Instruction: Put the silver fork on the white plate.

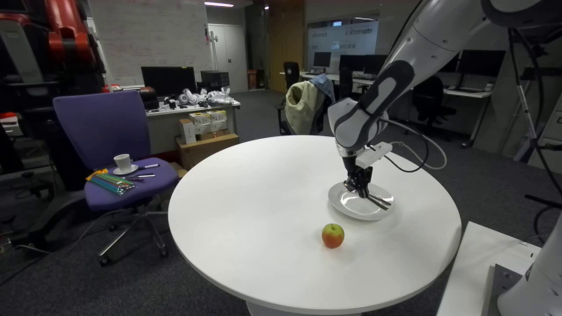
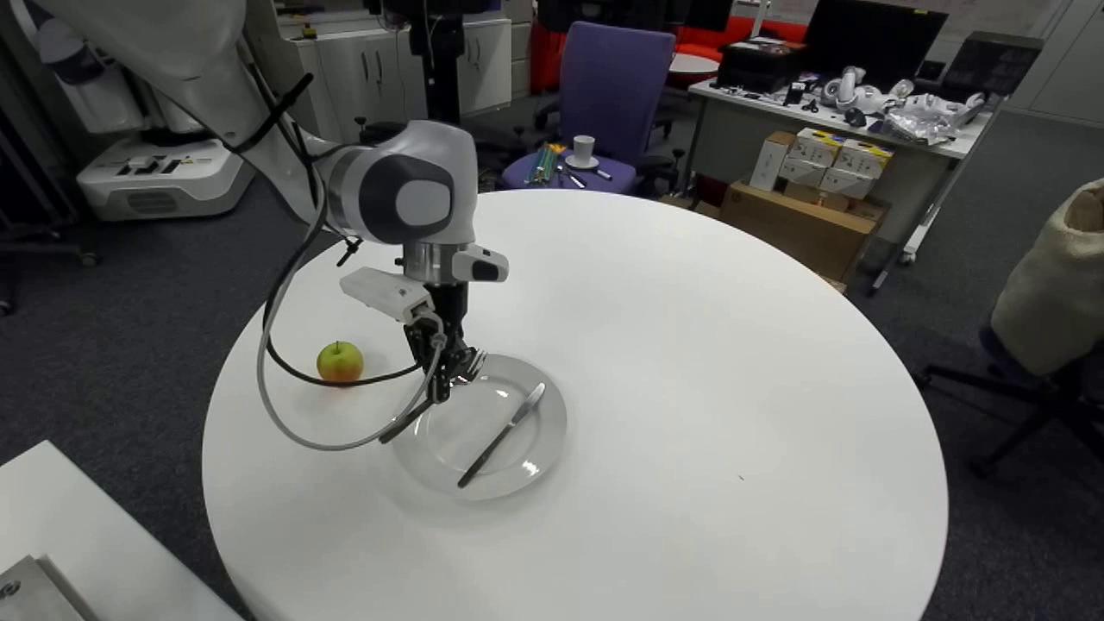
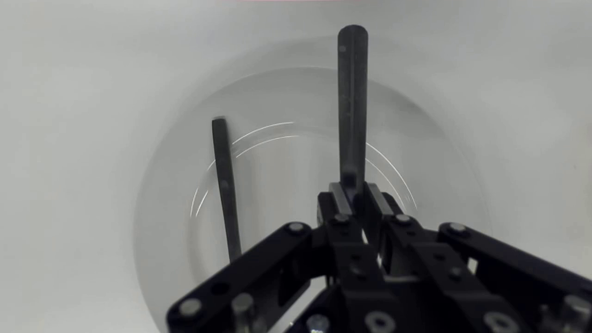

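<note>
My gripper [image 3: 354, 199] is shut on the silver fork [image 3: 353, 101], its two fingertips gripping it from both sides. The fork's dark handle sticks out beyond the fingertips in the wrist view, and its tines show behind the gripper [image 2: 438, 390] in an exterior view. The white plate [image 3: 296, 92] lies under the gripper and fork; it shows in both exterior views [image 1: 347, 210] [image 2: 555, 431]. The fork is over the plate, its handle end reaching past the rim. I cannot tell whether it touches the plate.
A knife [image 2: 503, 438] lies on the plate beside the fork. A red-green apple [image 1: 333, 236] stands on the round white table [image 1: 246, 210] near the plate. A purple chair [image 1: 105, 127] with a cup stands beyond the table. A cable loop [image 2: 263, 379] hangs from the arm.
</note>
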